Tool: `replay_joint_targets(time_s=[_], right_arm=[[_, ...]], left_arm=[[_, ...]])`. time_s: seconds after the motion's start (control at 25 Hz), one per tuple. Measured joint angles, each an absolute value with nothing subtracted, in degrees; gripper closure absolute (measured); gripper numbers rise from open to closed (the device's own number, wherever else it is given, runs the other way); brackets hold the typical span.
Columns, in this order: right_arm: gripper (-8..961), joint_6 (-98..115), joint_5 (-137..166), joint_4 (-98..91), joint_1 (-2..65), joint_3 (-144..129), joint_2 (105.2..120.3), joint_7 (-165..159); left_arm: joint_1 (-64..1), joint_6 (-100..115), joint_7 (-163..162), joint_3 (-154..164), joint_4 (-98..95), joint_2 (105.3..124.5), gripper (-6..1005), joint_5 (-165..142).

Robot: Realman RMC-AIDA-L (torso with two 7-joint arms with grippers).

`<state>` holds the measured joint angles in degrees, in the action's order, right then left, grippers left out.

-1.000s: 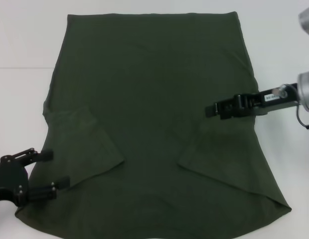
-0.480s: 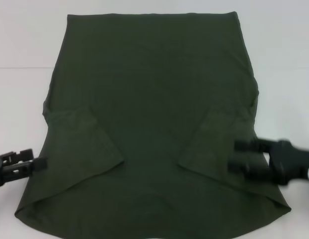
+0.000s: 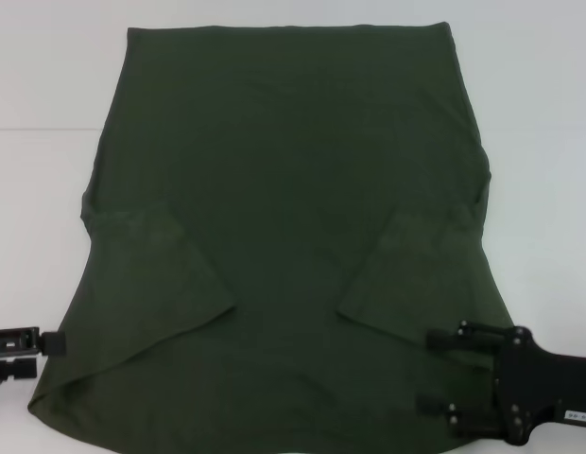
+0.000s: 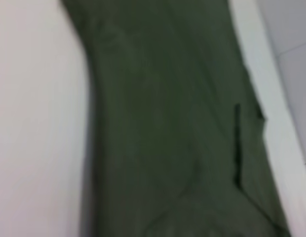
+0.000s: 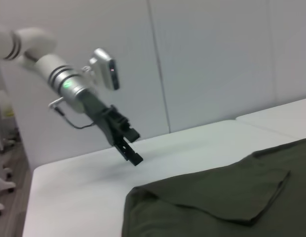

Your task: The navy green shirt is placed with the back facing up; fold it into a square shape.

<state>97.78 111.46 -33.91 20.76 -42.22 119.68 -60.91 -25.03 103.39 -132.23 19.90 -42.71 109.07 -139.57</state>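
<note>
shirt is spread flat on white desk, both sleeves folded inward. right gripper is held over near right hem, jaws released. left gripper is just beside left hem; jaws open.

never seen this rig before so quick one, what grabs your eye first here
The large dark olive-green cotton shirt dominates, spread flat across the white table with both short sleeves folded in over its body. The black right tool hovers open over the shirt's near right corner. The black left tool sits just off the near left edge, apart from the cloth.
</note>
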Motion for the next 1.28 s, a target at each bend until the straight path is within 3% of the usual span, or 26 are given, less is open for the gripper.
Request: replay_joint_targets(time_s=[1.28], right_arm=[[160, 93.32, 114.52, -31.11, 23.23, -44.95, 119.88, -52.47]], left_arm=[[-29.47, 92.55, -141.79, 22.80, -37.16, 108.47, 95, -151.40]])
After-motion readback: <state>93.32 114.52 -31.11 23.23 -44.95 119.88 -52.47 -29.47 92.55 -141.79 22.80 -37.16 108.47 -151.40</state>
